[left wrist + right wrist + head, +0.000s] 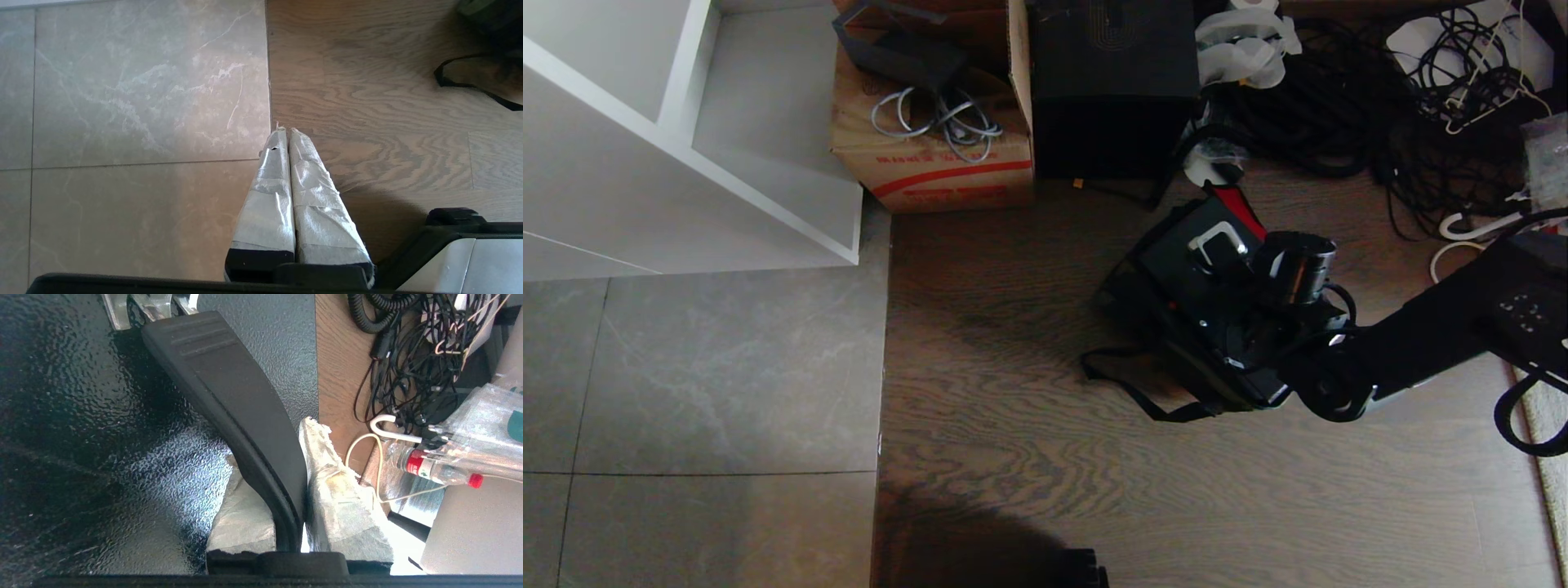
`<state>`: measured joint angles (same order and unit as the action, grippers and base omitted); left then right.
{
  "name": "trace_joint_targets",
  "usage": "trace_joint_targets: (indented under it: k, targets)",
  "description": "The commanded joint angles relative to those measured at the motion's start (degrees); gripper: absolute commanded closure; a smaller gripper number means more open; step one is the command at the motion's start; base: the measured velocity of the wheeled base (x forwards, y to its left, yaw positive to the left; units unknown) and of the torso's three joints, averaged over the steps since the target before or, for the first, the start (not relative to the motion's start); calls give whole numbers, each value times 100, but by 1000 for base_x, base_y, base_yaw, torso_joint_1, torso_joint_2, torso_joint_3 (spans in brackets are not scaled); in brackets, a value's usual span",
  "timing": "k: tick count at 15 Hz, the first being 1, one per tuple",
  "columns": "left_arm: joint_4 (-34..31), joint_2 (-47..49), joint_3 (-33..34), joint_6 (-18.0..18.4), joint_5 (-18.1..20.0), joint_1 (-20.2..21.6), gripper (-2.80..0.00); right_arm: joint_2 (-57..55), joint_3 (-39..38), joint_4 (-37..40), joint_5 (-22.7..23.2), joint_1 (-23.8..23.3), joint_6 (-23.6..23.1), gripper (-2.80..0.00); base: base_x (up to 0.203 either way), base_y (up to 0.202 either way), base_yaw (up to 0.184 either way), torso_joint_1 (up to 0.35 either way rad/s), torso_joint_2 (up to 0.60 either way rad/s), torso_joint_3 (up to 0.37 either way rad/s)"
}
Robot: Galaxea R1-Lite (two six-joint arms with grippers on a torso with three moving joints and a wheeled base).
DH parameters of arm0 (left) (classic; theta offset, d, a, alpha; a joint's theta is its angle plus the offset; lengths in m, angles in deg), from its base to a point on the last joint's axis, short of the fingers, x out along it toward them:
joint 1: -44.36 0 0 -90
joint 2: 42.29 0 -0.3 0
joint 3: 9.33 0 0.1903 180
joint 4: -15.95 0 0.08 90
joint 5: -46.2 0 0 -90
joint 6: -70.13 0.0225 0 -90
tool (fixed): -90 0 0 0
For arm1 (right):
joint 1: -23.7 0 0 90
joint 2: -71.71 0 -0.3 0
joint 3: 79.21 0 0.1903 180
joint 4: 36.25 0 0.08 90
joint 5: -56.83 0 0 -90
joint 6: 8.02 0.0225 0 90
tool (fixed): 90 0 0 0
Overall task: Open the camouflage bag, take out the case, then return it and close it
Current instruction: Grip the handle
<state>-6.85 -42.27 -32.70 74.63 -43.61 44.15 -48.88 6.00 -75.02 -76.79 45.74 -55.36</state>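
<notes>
- Right gripper [290,486]: tape-wrapped fingers nearly closed, pinching the black handle bar [229,396] of the flat black hard case [1201,286].
- Case sits over the camouflage fabric bag [1143,302] on wood floor.
- Left gripper [287,134]: fingers pressed together, empty.

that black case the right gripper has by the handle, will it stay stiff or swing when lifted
The case looks like a rigid shell with a pebbled hard surface, so it likely won't flex. Held by the right gripper on the handle alone, it may swing or tilt. The smooth handle could slip somewhat.
</notes>
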Motion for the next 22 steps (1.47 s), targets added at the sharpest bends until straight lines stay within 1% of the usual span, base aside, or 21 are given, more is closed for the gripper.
trace_joint_targets:
  k: [1,22]
  targets:
    - [-1,-2,53,4,5,3,0,-17,3,-36,-24,2,-44,0,0,0,0,0,0,0]
    - [-5,-2,53,-21,-1,3,0,-17,-32,-97,-24,2,-82,0,0,-6,2,0,1,0]
